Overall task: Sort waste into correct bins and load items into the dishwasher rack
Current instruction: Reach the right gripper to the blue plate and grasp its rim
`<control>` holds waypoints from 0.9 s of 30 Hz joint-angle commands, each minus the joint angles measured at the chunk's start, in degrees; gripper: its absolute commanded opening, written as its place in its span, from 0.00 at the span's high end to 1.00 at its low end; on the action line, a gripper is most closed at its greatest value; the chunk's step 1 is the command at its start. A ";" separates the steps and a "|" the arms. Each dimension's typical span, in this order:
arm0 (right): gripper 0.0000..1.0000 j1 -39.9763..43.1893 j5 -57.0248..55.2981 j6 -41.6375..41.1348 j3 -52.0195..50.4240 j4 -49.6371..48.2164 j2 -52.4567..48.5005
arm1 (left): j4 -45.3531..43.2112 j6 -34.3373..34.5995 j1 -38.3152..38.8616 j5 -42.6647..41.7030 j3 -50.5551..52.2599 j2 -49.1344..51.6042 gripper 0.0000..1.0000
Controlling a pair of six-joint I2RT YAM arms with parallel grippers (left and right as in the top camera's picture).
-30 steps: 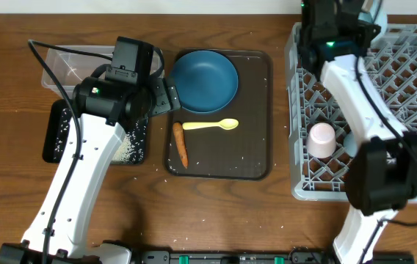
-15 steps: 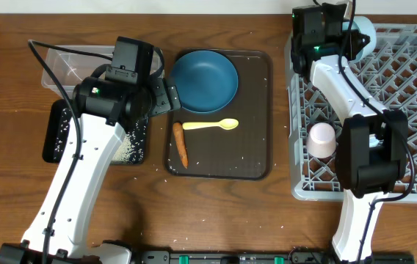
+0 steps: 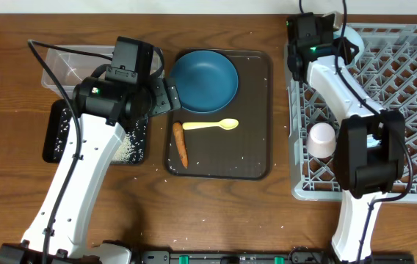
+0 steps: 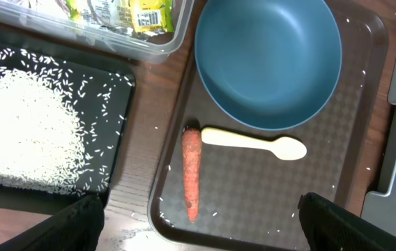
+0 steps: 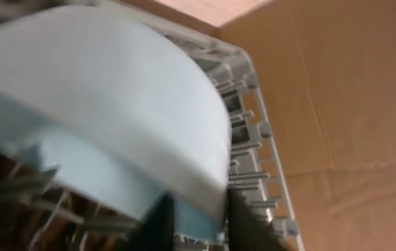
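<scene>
**Item: light blue bowl (image 5: pixel 114 104), white inside.** Location: upper left corner of the dishwasher rack (image 3: pixel 414 110), at the top of the overhead view, raised over the rack's corner pegs. In the right wrist view it is blurred and fills the upper left of the frame.

Hold: none yet; the right gripper (image 5: pixel 201 216) is opening at the bowl's edge, one dark finger on each side of the wall.

Handling, as judged: light and rigid, likely plastic. The wall is smooth and curved, so it could swivel or slip in a pinch at one point. The rim is the only practical place to take hold, with the wall pressed deep between the fingers. The bowl should stand on edge between the pegs. Risk of breakage looks low, and risk of tipping looks moderate.

**Nearby, in the rack:** pale pink cup (image 3: pixel 321 139), mouth down, at the rack's left side in the middle of the frame.

**Centre of frame:** brown serving tray (image 3: pixel 256 147), which holds:
- a dark blue bowl (image 3: pixel 203 81) at its top
- a pale yellow spoon (image 3: pixel 210 125) below the bowl
- an orange carrot (image 3: pixel 180 144) at the spoon's left end, touching or nearly so
- scattered grains

**Left of frame:**
- a black tray (image 3: pixel 54 132) with a heap of white rice (image 4: pixel 24 132)
- a clear tub (image 3: pixel 69 62) above it, containing a yellow-green wrapper (image 4: pixel 149 12)

**Left gripper (image 4: pixel 201 226):** fingers wide apart and empty, hanging near the serving tray's left edge.
</scene>
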State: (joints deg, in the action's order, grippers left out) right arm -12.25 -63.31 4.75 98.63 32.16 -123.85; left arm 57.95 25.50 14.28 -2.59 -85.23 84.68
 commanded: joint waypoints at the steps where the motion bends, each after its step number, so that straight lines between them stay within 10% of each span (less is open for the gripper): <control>1: 0.63 -2.69 1.86 0.04 0.00 2.01 -0.09 | 0.07 -0.11 -0.24 0.70 -0.44 0.31 0.08; 13: 0.14 -9.22 4.79 0.04 0.13 4.59 5.14 | 0.07 -0.11 -0.24 0.70 -0.44 0.31 0.08; 19: 0.01 -9.57 30.91 0.04 0.35 3.96 12.02 | 0.07 -0.11 -0.24 0.72 -0.44 0.31 0.08; 27: 0.15 -9.14 66.14 -9.66 -0.46 3.82 11.52 | 0.07 -0.11 -0.24 0.72 -0.44 0.31 0.08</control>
State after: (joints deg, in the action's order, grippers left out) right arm -21.58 -13.52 2.74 98.63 36.25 -109.67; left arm 57.95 25.50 14.28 -2.59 -85.23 84.68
